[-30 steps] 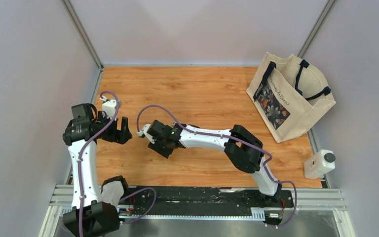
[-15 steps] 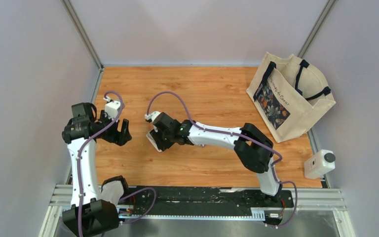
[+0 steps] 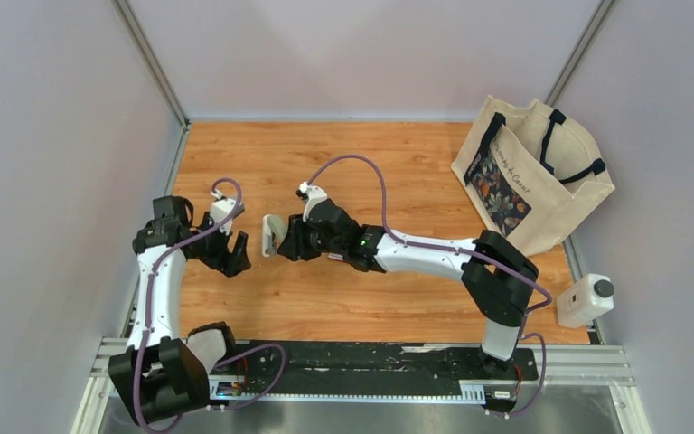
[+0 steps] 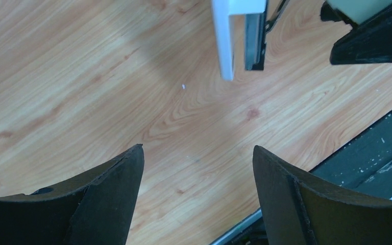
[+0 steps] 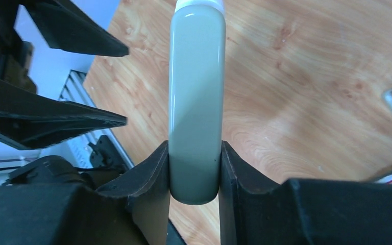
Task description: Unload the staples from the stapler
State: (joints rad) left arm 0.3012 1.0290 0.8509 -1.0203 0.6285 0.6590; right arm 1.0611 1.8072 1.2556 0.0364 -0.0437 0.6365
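The stapler [image 3: 272,237] is pale grey-green with a white base. My right gripper [image 3: 287,240] is shut on it and holds it above the wooden table. In the right wrist view the stapler [image 5: 196,102] stands clamped between both fingers, around my right gripper [image 5: 194,168]. My left gripper [image 3: 235,254] is open and empty, just left of the stapler. In the left wrist view my left gripper [image 4: 198,153] is spread wide, with the stapler's white base and metal magazine [image 4: 237,35] beyond the tips. No staples show in any view.
A cloth tote bag [image 3: 531,176] stands at the back right. A white bottle-like thing [image 3: 586,300] sits off the table's right edge. A black rail [image 3: 370,362] runs along the near edge. Grey walls close in the left, right and back.
My right arm has carried the stapler left and farther back, turning it toward my left gripper. My left gripper has moved right and nearer, still open.
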